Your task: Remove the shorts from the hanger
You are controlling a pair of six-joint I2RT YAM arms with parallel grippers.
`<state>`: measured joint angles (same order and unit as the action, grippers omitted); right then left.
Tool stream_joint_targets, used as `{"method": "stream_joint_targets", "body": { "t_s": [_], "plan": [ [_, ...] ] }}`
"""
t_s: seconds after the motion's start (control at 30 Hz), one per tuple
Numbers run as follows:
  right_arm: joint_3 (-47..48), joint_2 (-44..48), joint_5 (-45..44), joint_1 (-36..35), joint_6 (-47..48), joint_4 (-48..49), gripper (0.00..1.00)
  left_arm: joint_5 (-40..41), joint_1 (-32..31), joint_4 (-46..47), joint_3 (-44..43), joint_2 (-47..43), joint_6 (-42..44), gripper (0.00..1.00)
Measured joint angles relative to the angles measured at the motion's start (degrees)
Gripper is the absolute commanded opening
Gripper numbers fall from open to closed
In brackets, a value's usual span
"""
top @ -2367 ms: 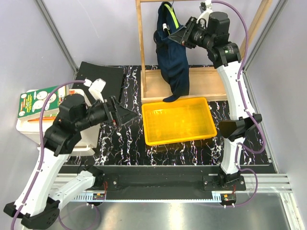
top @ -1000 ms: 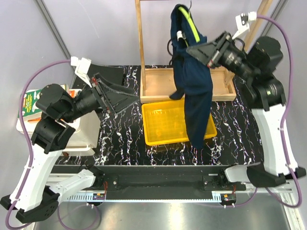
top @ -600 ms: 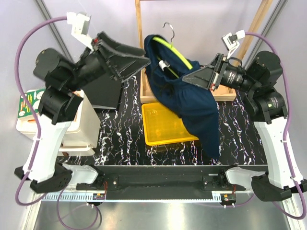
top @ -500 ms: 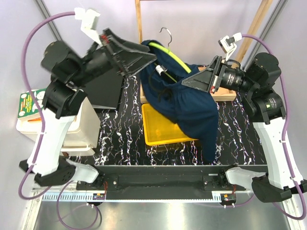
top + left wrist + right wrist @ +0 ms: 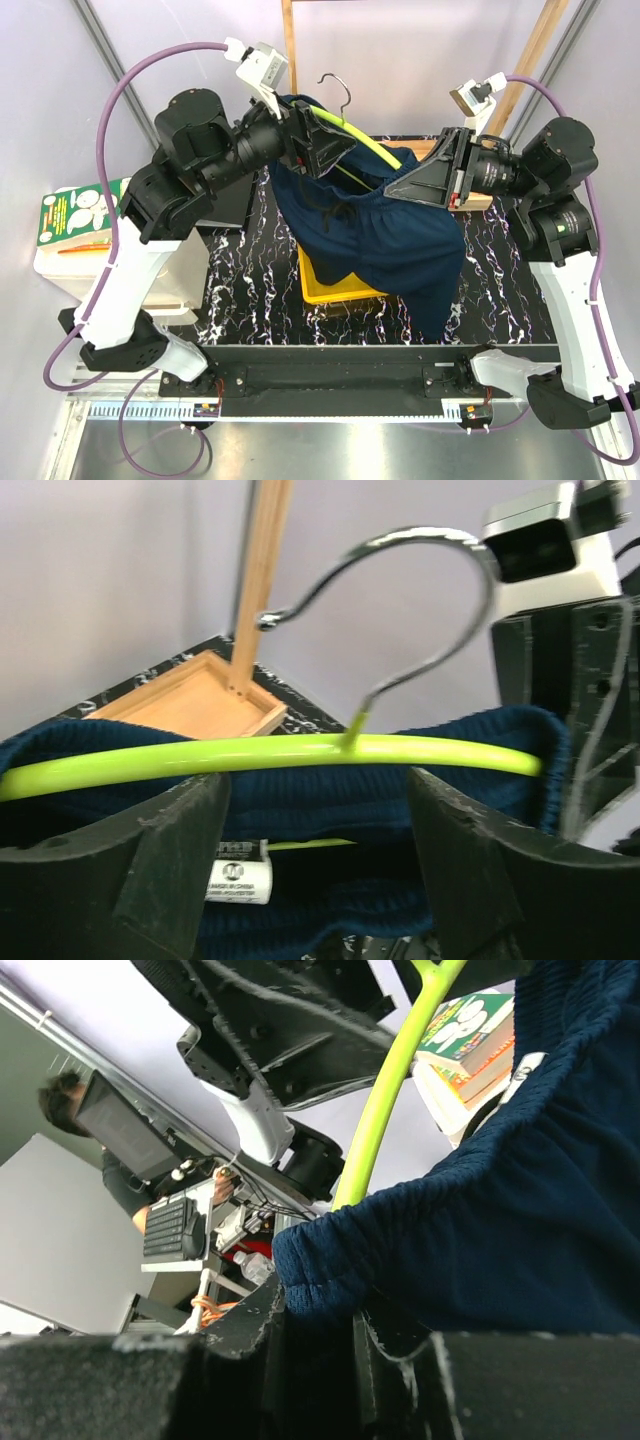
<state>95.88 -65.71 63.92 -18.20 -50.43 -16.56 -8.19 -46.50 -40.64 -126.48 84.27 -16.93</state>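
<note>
Right pincer (image 5: 397, 188) clamped the shorts (image 5: 380, 250) at the waistband; left pincer (image 5: 320, 785) stood open, straddling the hanger (image 5: 300, 752) bar. The shorts hung on the hanger, aloft between the arms above the yellow tray (image 5: 325, 290).

shorts (image 5: 385, 235) hang over the yellow tray (image 5: 325, 285), blocking reach from above.

We carried the shorts (image 5: 390, 240) and hanger (image 5: 352, 136) off the rack (image 5: 288, 40) to above the tray (image 5: 316, 287); our left fingers (image 5: 170, 855) rose to the hanger.
</note>
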Motion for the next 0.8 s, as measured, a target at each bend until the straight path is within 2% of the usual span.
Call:
{"method": "stream_joint_targets", "body": {
  "t_s": [0.07,0.27,0.33,0.37,0.4,0.43,0.5,0.6,0.8],
  "plan": [
    [-0.09,0.00,0.83,0.07,-0.33,0.83,0.00,1.16,-0.37,0.13,0.00,0.24,0.68,0.58],
    [-1.62,0.02,1.77,0.20,-0.42,2.34,0.00,3.41,-1.38,2.82,4.15,-1.29,1.16,0.59],
    [-2.38,0.02,1.88,0.17,-0.55,2.36,0.00,3.61,-1.60,4.15,8.22,-3.28,0.66,0.65],
    [-2.58,0.00,2.10,0.13,-0.63,2.32,0.00,3.65,-1.62,4.72,9.70,-4.20,0.48,0.73],
    [-2.71,-0.04,2.19,0.15,-0.83,2.27,0.00,3.72,-1.62,5.14,11.61,-5.49,0.20,0.85],
    [-2.75,-0.11,2.21,0.13,-0.90,2.21,0.00,3.85,-1.62,5.42,13.09,-6.64,0.09,0.88],
    [-2.75,-0.20,2.21,0.13,-1.05,2.23,0.00,4.46,-1.62,7.26,16.90,-9.90,-0.61,0.91],
    [-2.75,-0.33,2.89,0.13,-1.97,2.97,0.00,5.62,-1.62,8.63,18.08,-12.96,-0.52,0.89],
    [-2.71,-2.16,5.68,0.13,-4.50,6.80,0.00,7.28,-1.62,11.61,9.35,-8.11,2.95,0.87]
  ]
}}
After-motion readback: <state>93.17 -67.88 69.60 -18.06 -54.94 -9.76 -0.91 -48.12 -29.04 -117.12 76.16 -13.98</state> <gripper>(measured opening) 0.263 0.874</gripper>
